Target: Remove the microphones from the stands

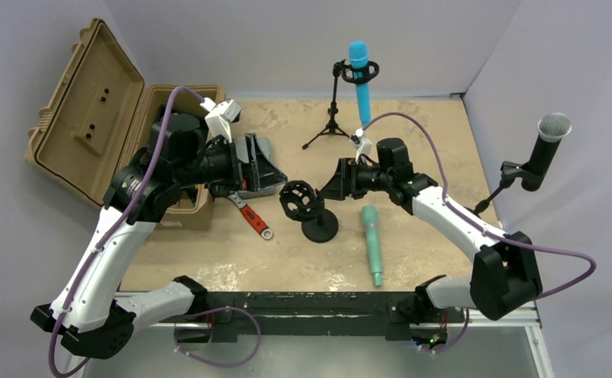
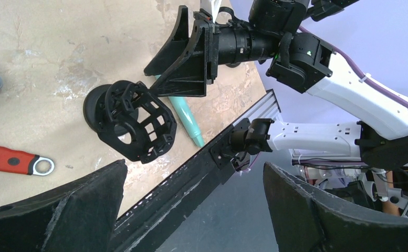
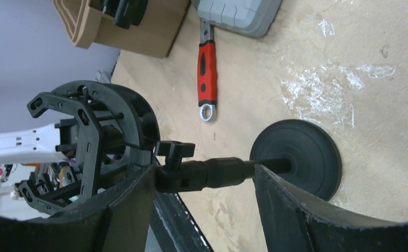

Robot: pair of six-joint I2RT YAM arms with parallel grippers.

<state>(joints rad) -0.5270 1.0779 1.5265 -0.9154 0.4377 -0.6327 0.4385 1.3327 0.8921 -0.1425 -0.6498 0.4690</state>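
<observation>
A black stand with a round base (image 1: 319, 230) and an empty cage-like shock mount (image 1: 301, 200) stands mid-table. A teal microphone (image 1: 372, 244) lies flat on the table just right of it. My right gripper (image 1: 328, 184) is open and empty beside the mount. In the right wrist view, the stand's pole (image 3: 217, 173) runs crosswise just past its fingertips (image 3: 204, 210), untouched, with the mount (image 3: 91, 142) to the left. My left gripper (image 1: 272, 167) is open and empty, left of the mount. The left wrist view (image 2: 194, 210) shows the mount (image 2: 133, 123) and teal microphone (image 2: 187, 119).
A blue microphone (image 1: 359, 75) sits in a tripod stand at the back. A black microphone with a silver grille (image 1: 547, 150) is clipped at the right edge. A red wrench (image 1: 251, 216) lies by an open tan case (image 1: 90, 118). A grey case (image 3: 238, 16) is under the left gripper.
</observation>
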